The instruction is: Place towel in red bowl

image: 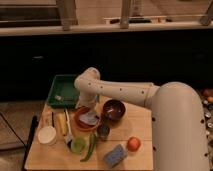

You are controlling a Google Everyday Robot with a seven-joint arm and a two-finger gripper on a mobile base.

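Claw [90,111] open over towel [90,119]

I see the gripper [90,111] over the red bowl [80,123], and the towel [90,119] lies in this bowl. To its right stands 1 deeper bowl [114,109], behind it 1 tray [63,90], all on the surface [50,157].

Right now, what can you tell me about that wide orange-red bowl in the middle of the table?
The red bowl is wide, shallow and round, with a smooth orange-red look. It sits upright on the wooden table, left of a deeper maroon bowl. The pale towel lies inside it. The gripper hangs right above the towel, hiding part of the rim, with its fingers open.
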